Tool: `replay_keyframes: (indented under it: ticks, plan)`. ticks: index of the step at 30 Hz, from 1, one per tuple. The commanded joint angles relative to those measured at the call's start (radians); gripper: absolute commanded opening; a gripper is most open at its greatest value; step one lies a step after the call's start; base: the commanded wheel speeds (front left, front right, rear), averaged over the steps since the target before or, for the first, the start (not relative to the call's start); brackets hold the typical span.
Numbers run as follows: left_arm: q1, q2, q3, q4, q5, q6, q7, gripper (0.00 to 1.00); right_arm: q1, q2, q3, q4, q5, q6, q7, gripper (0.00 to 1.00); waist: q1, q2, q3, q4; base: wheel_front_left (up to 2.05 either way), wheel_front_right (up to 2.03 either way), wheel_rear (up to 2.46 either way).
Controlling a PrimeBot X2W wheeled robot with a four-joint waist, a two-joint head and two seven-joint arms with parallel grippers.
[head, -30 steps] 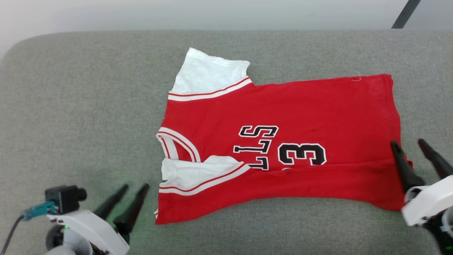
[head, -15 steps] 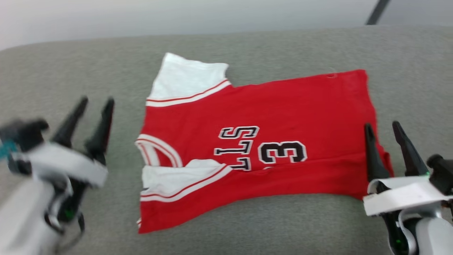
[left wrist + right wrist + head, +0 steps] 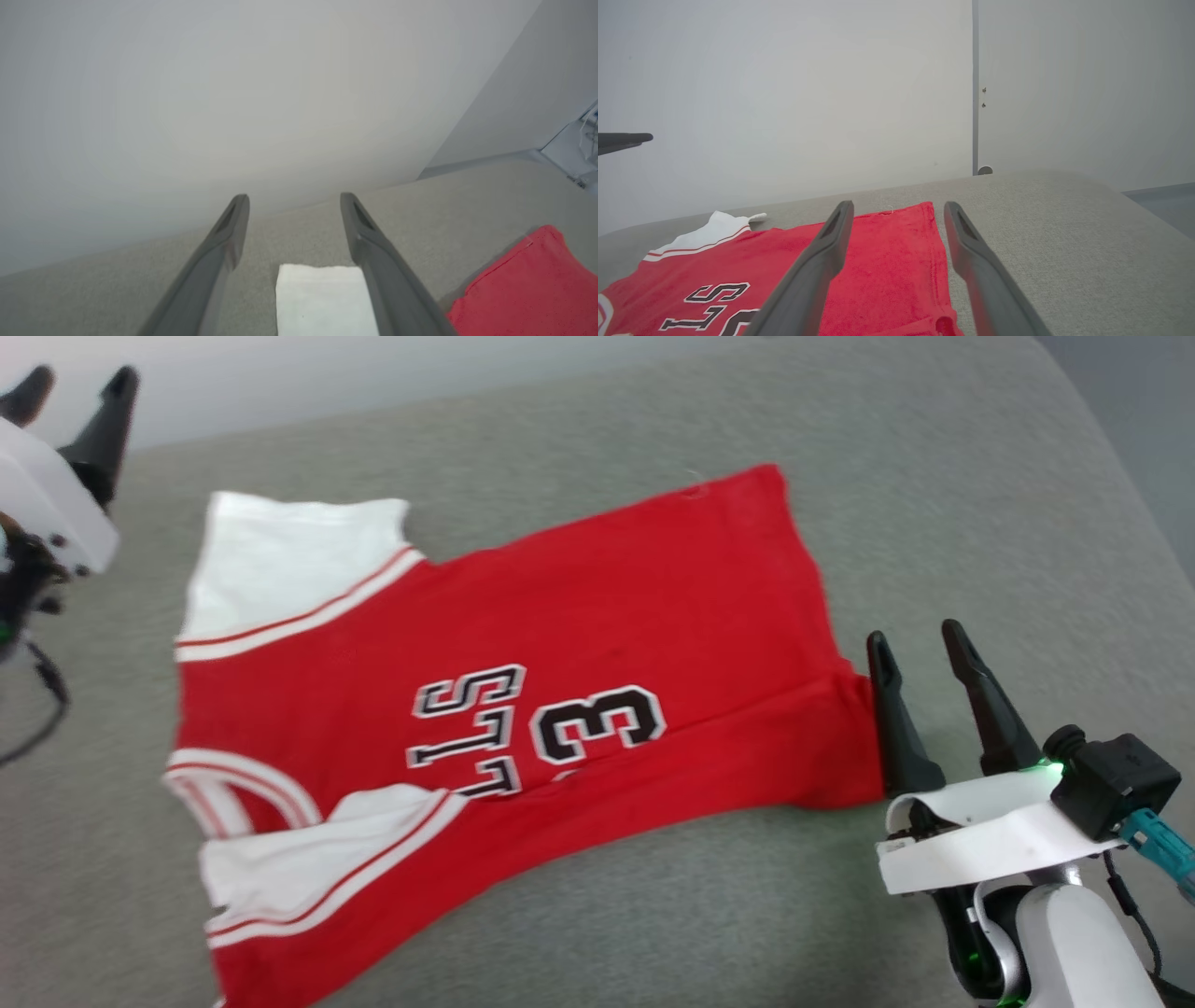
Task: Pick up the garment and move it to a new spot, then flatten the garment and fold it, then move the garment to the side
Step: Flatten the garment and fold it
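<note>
1. Two grippers stand with fingers spread, holding nothing: the left gripper (image 3: 79,383) at the far left beyond the white sleeve (image 3: 280,555), the right gripper (image 3: 915,637) just beside the hem's near corner.
2. The red jersey (image 3: 523,635) lies spread on the grey cushion (image 3: 934,476), its near edge folded over.

Red garment (image 3: 523,644), flat, near edge folded

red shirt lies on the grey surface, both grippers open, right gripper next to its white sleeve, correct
Not quite: the right gripper sits by the red bottom hem of the shirt, as the head view shows. The rest stands.
</note>
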Motion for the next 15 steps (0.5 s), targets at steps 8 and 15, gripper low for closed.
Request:
replay_keyframes:
  ticks: [8,15]
  plan:
    - [-0.136,0.068,-0.13,0.168,-0.07,-0.006,0.425,1.0,-0.021,0.004,0.07,-0.033,0.038,-0.001,-0.008,1.0,0.0,0.0,0.117,-0.142,0.0,0.0,0.0]
    - [-0.187,0.14,-0.19,0.183,-0.119,-0.007,0.623,1.0,-0.036,0.004,0.128,-0.056,0.047,-0.001,-0.002,1.0,0.0,0.0,0.167,-0.182,0.0,0.0,0.0]
